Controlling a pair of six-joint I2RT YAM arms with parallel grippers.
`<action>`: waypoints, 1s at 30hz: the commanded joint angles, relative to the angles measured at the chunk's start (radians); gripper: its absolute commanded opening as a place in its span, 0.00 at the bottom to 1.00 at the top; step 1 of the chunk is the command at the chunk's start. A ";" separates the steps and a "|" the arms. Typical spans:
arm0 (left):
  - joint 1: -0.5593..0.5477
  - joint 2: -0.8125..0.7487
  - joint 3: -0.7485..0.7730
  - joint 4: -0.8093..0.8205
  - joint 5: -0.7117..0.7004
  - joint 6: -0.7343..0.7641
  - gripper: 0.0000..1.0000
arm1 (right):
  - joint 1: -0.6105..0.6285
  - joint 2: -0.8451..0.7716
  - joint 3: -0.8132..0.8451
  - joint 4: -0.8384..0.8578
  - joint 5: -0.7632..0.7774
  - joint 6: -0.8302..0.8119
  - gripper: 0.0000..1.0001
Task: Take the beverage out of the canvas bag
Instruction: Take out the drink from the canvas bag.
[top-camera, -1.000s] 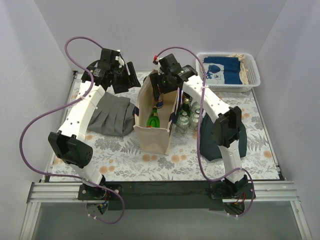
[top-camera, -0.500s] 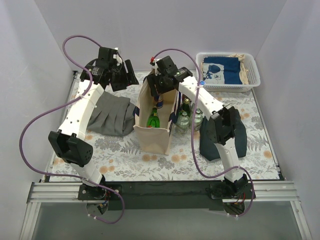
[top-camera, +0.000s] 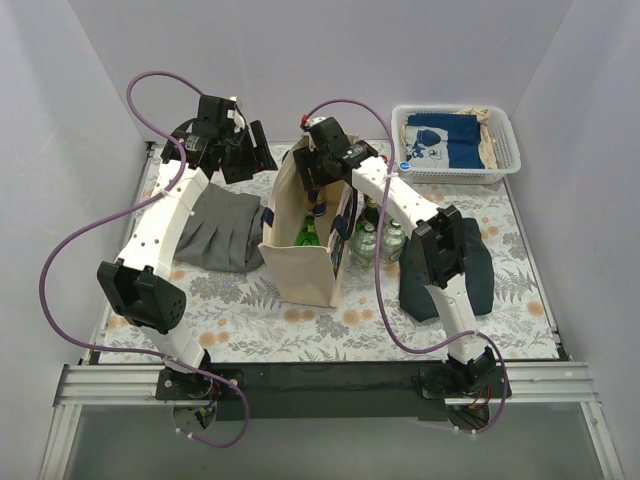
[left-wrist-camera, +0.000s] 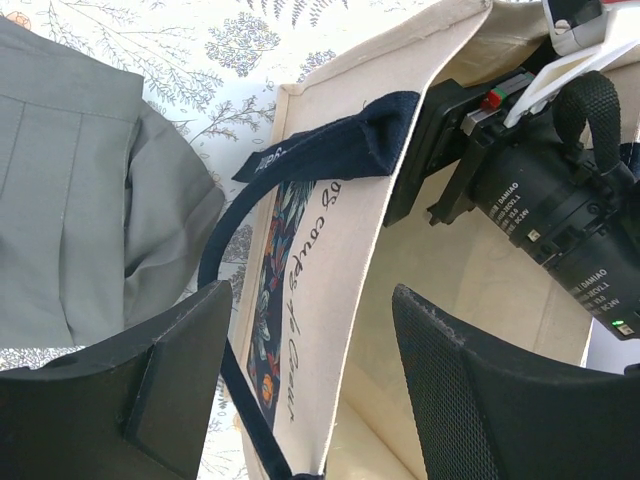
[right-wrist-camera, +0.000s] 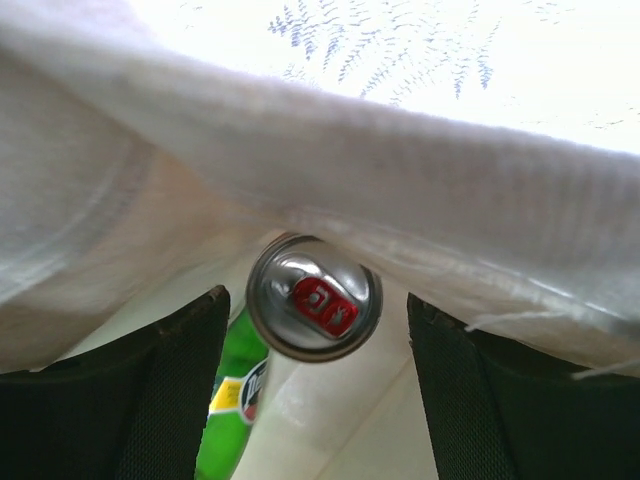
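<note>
The cream canvas bag (top-camera: 300, 262) with navy handles stands mid-table, its mouth open. Inside it are a green bottle (top-camera: 307, 237) and a can (top-camera: 319, 207). My right gripper (top-camera: 316, 187) reaches down into the bag's far end. In the right wrist view it (right-wrist-camera: 316, 298) is open, with the can's silver top and red tab (right-wrist-camera: 314, 297) between the fingers and the green bottle (right-wrist-camera: 235, 400) below left. My left gripper (top-camera: 252, 165) is at the bag's far left corner. In the left wrist view it (left-wrist-camera: 312, 300) is open, its fingers on either side of the bag's wall (left-wrist-camera: 320, 330), not touching it.
Several glass bottles (top-camera: 375, 237) stand just right of the bag. A grey folded cloth (top-camera: 215, 235) lies to its left and a dark navy cloth (top-camera: 472, 272) to the right. A white plastic basket (top-camera: 511, 142) with cloths sits at the back right.
My right gripper has moved left and lower into the bag. The bag has shifted and leaned a little to the left. My left gripper stayed where it was.
</note>
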 joint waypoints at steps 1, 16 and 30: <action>0.003 -0.040 0.002 0.007 -0.015 0.016 0.64 | -0.001 -0.003 -0.016 0.076 0.053 -0.004 0.77; 0.003 -0.037 0.002 0.001 -0.017 0.010 0.64 | -0.007 0.000 -0.054 0.078 -0.048 -0.018 0.77; 0.005 -0.043 0.000 0.002 -0.012 0.010 0.64 | -0.007 0.020 -0.050 0.076 -0.052 -0.009 0.74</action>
